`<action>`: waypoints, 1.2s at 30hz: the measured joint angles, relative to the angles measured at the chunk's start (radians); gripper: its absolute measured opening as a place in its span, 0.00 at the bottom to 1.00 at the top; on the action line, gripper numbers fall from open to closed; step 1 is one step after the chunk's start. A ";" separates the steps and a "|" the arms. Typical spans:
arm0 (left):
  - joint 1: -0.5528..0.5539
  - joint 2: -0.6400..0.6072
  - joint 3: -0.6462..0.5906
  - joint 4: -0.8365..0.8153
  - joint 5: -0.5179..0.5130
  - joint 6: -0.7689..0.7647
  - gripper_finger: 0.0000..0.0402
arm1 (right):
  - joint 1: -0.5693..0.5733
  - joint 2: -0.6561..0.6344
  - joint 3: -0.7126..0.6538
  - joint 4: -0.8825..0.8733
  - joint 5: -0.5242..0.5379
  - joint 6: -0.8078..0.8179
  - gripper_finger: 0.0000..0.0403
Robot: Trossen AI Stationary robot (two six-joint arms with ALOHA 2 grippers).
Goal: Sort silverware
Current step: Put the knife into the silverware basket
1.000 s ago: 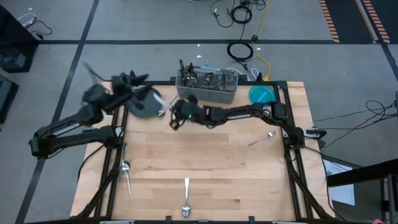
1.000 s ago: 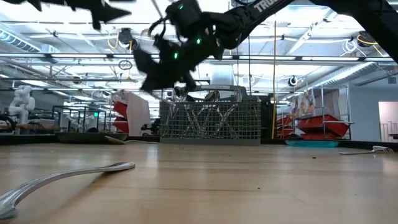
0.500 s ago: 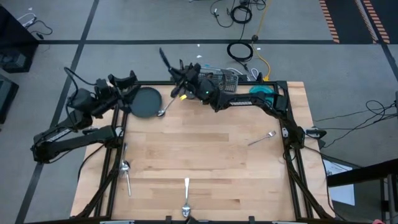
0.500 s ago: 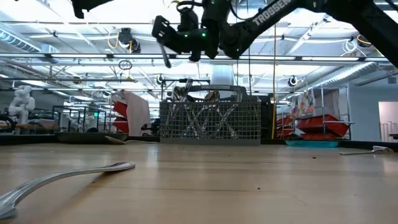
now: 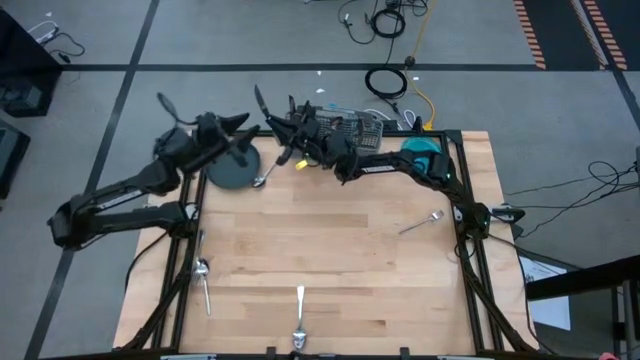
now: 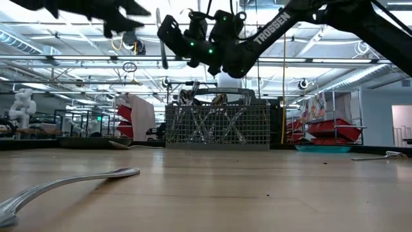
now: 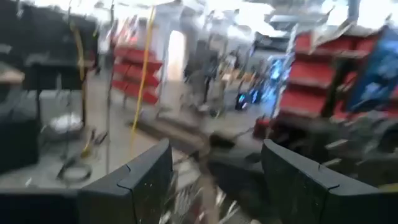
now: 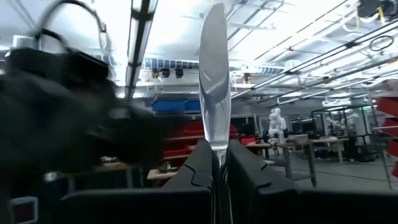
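Pale wood-grain worktop [image 5: 330,260]; your "TROSSEN"-lettered right end effector [image 8: 217,163] pinches a slim shiny knife [image 8: 214,74]; left end effector [image 7: 214,180] gapes empty.

High view: overhead, slanting down, takes in whole table [image 5: 330,250] and surrounding floor.

Low view: at tabletop level, looking level across the boards to the wire-mesh caddy [image 6: 217,126] and the room behind; a spoon [image 6: 64,183] lies close to the lens.

Left wrist view: looks past its own fingers [image 7: 140,180] into the room.

Right wrist view: faces along a knife [image 8: 215,87], very close.

Caddy [image 5: 340,127] shared by high and low views.
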 joint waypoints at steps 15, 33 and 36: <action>0.064 0.056 -0.001 0.042 0.032 -0.024 0.61 | 0.018 -0.026 0.000 -0.031 -0.024 0.019 0.01; 0.045 0.035 0.000 -0.629 0.392 0.351 0.21 | 0.210 -0.501 0.000 -1.591 -0.031 -0.333 0.00; 0.015 0.060 0.000 -0.686 0.357 0.471 0.30 | 0.253 -0.593 0.000 -1.752 -0.056 -0.317 0.00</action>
